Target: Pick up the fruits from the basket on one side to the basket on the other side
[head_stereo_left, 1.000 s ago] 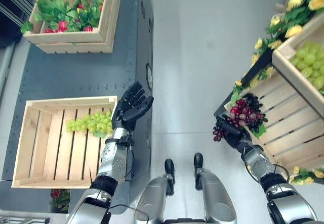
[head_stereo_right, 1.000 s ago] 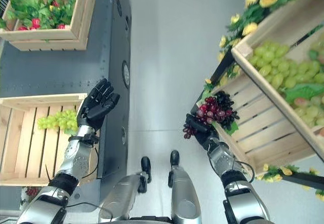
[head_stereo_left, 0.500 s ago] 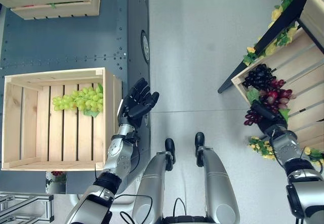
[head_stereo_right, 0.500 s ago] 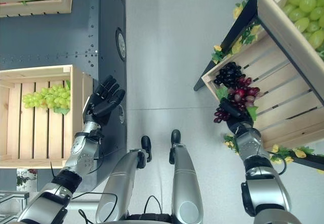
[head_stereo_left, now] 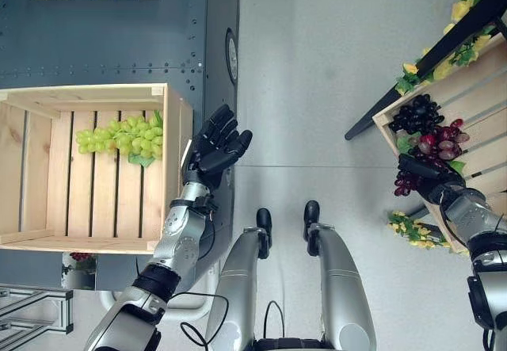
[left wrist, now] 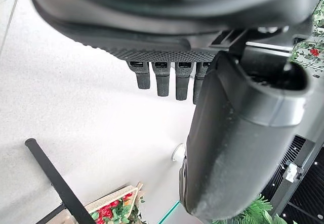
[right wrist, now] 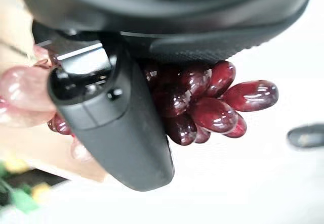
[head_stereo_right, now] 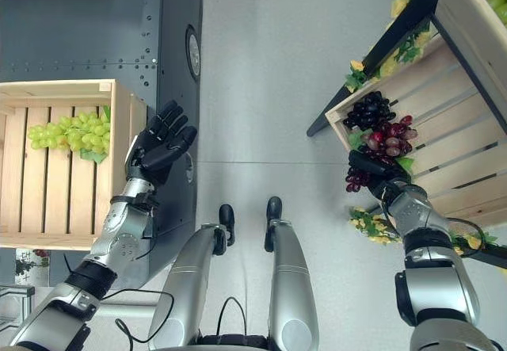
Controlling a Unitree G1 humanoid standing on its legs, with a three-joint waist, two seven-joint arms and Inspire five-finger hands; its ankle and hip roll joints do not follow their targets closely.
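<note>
Between the earlier frames and now the whole scene has shifted, so the camera moved; the right hand still clasps the red grapes at the right crate's near corner.

Left crate (head_stereo_left: pixel 170 121), pale slatted wood, sits on a dark grey platform (head_stereo_left: pixel 103 42) and holds green grapes (head_stereo_left: pixel 119 137) with a leaf, lying on its slats towards the far side. Just right of that crate, the left hand (head_stereo_left: pixel 212 149) hangs over the platform edge, fingers spread, holding nothing.

Right crate (head_stereo_left: pixel 483 101), tilted, is trimmed with yellow flowers (head_stereo_left: pixel 413 228). At its near corner the right hand (head_stereo_left: pixel 432 178) is curled round the red grapes (head_stereo_left: pixel 434 141), glossy oval dark-red berries; a black bunch (head_stereo_left: pixel 413 116) lies just beyond them. No writing is readable.
</note>
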